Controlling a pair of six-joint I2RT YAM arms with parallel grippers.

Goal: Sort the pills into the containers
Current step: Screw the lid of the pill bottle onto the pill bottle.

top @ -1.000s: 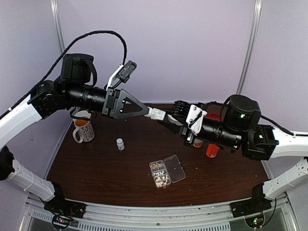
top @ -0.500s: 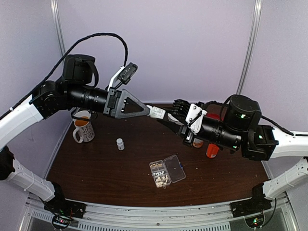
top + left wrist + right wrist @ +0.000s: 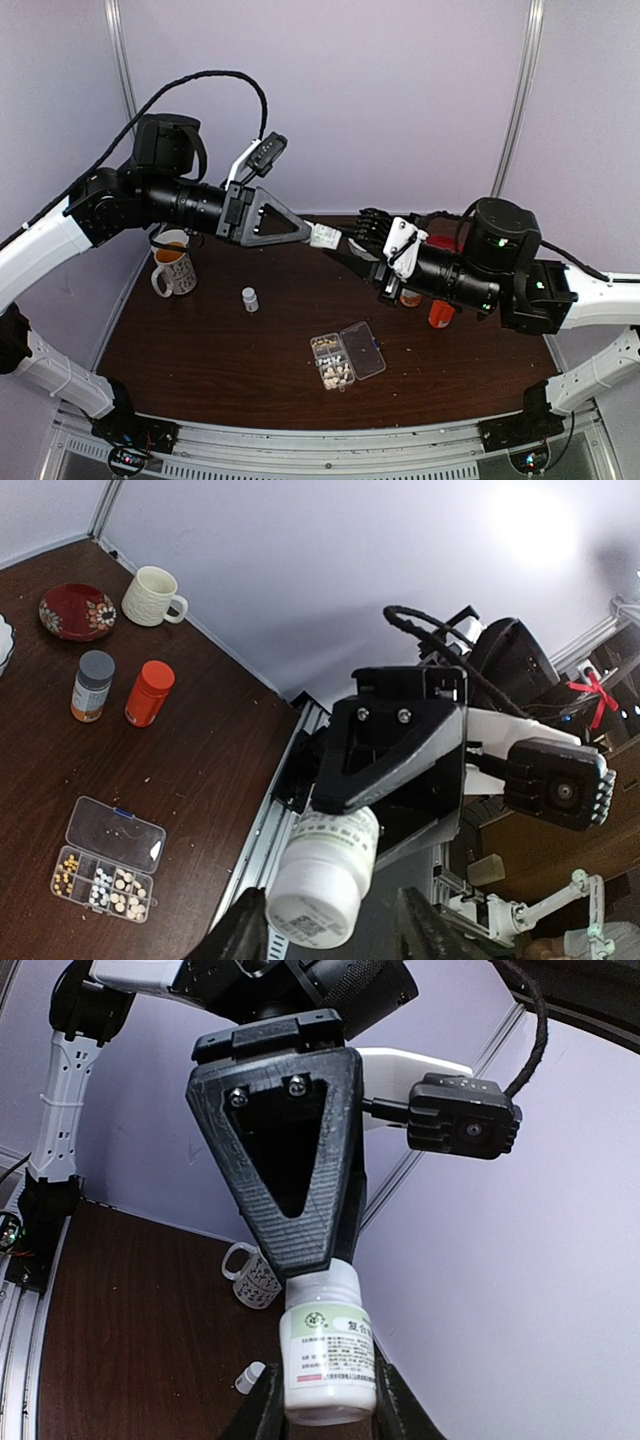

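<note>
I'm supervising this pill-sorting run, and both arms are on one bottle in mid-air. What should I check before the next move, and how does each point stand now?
1. Right gripper clamped on the white bottle: ok, fingers press both sides.
2. Left gripper firm on the bottle's other end: cannot tell; its wrist view shows a gap beside one finger.
3. Cap on or off: cannot tell, that end is covered.
4. Organiser box open: ok, cells exposed.
5. Bottle over the box: not ok, held in the air farther back.
</note>
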